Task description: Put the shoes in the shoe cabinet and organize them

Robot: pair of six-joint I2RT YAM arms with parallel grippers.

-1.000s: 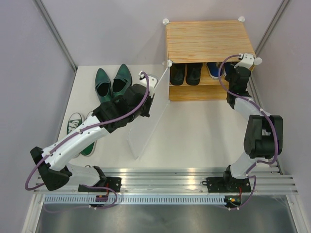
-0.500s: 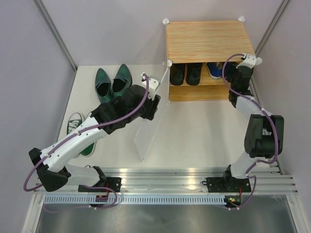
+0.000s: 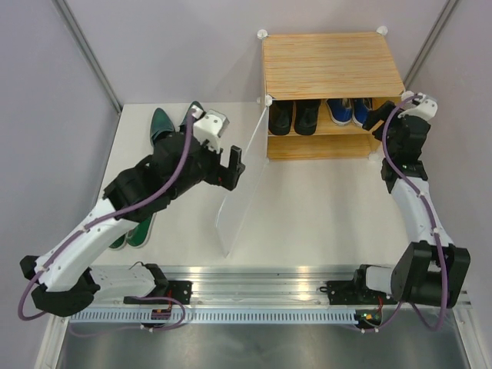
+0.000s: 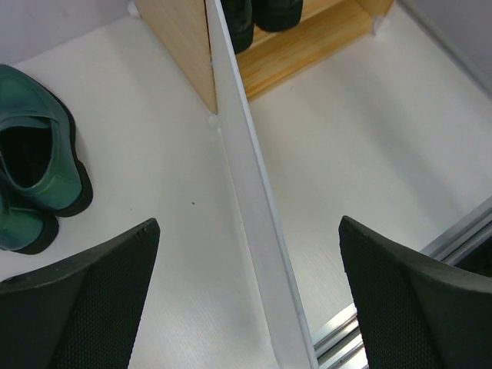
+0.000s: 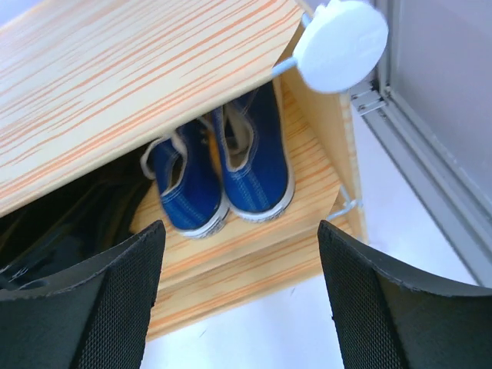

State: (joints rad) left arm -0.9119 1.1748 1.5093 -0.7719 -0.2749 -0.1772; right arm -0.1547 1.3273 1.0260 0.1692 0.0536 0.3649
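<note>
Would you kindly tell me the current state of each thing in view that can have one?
Cabinet: upright, front open.
Door: swung wide open.
Black shoes: on a cabinet shelf.
Blue sneakers: shelved beside them, paired.
Dark green shoes: on the table, outside the cabinet.
Green sneakers: on the table, partly hidden.
Left arm: jaws open, either side of the door, apart from it.
Right arm: jaws open, empty.

The cabinet [image 3: 330, 65] stands at the far right, with black shoes [image 3: 294, 117] and blue sneakers [image 3: 346, 110] side by side on its shelf. Its door [image 3: 238, 184] stands open, angled toward the near left. The left gripper [image 3: 231, 167] is just left of the door. The right gripper [image 3: 377, 117] is at the cabinet's right front corner. Dark green shoes [image 3: 165, 127] lie far left, and green sneakers [image 3: 131, 231] lie partly under the left arm.
</note>
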